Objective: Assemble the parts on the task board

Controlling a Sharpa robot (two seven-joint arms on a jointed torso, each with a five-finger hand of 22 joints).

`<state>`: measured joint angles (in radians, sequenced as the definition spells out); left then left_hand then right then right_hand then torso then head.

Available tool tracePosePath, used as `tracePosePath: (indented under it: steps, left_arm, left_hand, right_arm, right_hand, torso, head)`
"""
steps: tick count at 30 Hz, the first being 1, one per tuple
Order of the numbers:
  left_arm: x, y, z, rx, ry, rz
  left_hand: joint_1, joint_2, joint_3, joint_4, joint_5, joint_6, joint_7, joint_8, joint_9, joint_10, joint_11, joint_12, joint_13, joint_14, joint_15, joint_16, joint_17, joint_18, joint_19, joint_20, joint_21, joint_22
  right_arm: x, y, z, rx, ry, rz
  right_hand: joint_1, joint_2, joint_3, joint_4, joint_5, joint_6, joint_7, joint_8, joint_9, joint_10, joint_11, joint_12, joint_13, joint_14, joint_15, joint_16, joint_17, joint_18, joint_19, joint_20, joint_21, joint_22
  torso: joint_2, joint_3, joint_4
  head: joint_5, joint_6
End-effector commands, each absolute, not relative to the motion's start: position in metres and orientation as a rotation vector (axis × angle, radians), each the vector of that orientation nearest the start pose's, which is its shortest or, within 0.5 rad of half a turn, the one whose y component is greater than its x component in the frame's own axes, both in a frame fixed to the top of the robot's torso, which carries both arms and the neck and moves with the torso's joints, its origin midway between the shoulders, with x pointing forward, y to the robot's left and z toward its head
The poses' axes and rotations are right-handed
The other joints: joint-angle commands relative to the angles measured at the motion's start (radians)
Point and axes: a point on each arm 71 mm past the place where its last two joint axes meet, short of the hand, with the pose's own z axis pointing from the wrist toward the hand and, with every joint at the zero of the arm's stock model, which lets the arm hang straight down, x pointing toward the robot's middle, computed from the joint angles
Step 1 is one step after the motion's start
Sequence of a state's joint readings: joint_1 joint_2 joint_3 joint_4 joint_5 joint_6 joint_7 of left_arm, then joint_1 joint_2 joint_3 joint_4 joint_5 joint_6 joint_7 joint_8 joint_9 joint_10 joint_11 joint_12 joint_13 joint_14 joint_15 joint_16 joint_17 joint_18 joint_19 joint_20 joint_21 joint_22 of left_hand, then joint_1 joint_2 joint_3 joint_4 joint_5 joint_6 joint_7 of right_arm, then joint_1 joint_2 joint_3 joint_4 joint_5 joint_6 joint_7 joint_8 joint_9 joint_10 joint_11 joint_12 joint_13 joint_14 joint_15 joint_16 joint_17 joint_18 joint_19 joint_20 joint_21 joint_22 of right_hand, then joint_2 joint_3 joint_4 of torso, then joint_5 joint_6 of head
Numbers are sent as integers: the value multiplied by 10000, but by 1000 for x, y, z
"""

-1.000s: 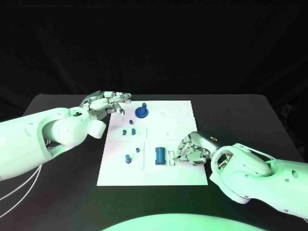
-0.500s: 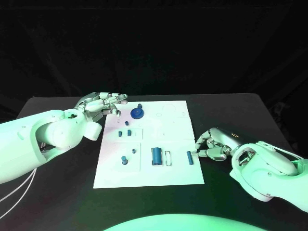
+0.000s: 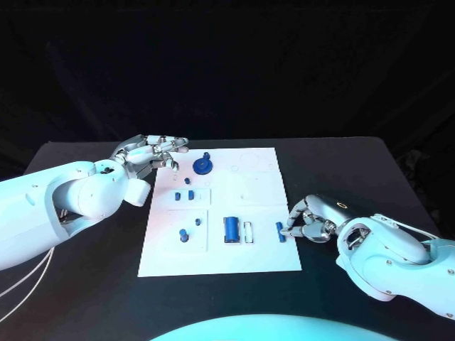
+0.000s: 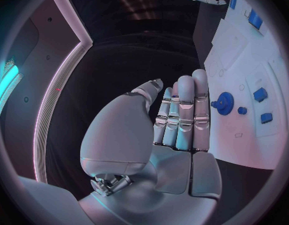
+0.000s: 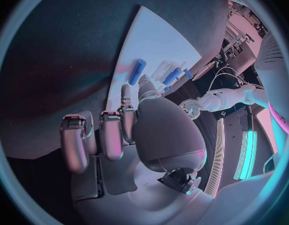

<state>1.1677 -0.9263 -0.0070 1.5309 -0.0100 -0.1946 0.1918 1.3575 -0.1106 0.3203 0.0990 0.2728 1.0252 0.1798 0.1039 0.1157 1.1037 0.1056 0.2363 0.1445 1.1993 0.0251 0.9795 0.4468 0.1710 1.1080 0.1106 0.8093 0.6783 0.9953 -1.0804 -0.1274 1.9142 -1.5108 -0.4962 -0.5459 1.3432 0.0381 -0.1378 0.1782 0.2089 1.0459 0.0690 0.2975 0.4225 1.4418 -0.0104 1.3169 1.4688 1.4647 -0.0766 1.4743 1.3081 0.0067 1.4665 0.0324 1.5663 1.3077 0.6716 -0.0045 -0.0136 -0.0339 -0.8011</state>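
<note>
Black table (image 3: 84,153) is carrying the white task board (image 3: 264,256) at its middle, long side running away from the robot. Left arm is lying in from the near left with its bulky white forearm covering table only, not the board; left hand (image 3: 151,151) is sitting at the board's far left corner, just beside the blue gear part (image 3: 204,166) with its upright peg. Right hand (image 3: 308,226) is resting at the board's right edge, near end, fingers curled inward against a small blue bar part (image 3: 281,231); head view is not showing whether that bar is pinched or merely touched. Blue cylinder part (image 3: 231,229) is lying in the near middle of the board, a pale slot just beside it, smaller blue pieces scattered to its left. Left wrist view is showing the left hand's fingers (image 4: 185,112) straight and pressed together, thumb slightly apart, holding nothing, the gear (image 4: 225,103) close beyond the fingertips. Right wrist view is showing the curled fingers (image 5: 110,135) from behind, a blue bar (image 5: 137,71) on the board beyond them, contact hidden by the palm
</note>
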Motion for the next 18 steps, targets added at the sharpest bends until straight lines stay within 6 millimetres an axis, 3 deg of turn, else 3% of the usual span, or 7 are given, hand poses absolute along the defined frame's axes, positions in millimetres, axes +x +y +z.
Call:
tracePosePath:
  steps: [1, 18]
  left_arm:
    - [481, 241, -192, -12194, 16104, -14998]
    - [481, 241, -193, -12218, 16161, -14976]
  left_hand:
    - [31, 92, -9, 64, 34, -43, 4, 35, -15, -77, 5, 59, 14, -86, 15, -20, -10, 136, 25, 54, -65, -10]
    - [31, 92, -9, 64, 34, -43, 4, 35, -15, -77, 5, 59, 14, -86, 15, -20, -10, 136, 25, 54, -65, -10]
  right_arm:
    - [355, -224, -262, 1758, 19050, 4178]
    - [355, -214, -272, 1516, 19340, 4220]
  right_hand:
    - [-125, -50, -13, 56, 44, 90, -16, -37, -16, 22, 26, -63, -878, 743, 42, 1, 985, -67, 1043, 47, 45, 2631]
    - [-242, -49, -58, 178, 99, 192, -39, -72, -37, 35, 10, -63, -867, 744, 31, 2, 988, -67, 1043, 42, 45, 2631]
  torso:
    - [17, -6, -7]
    - [9, 2, -11]
  head:
    - [23, -19]
    - [64, -48]
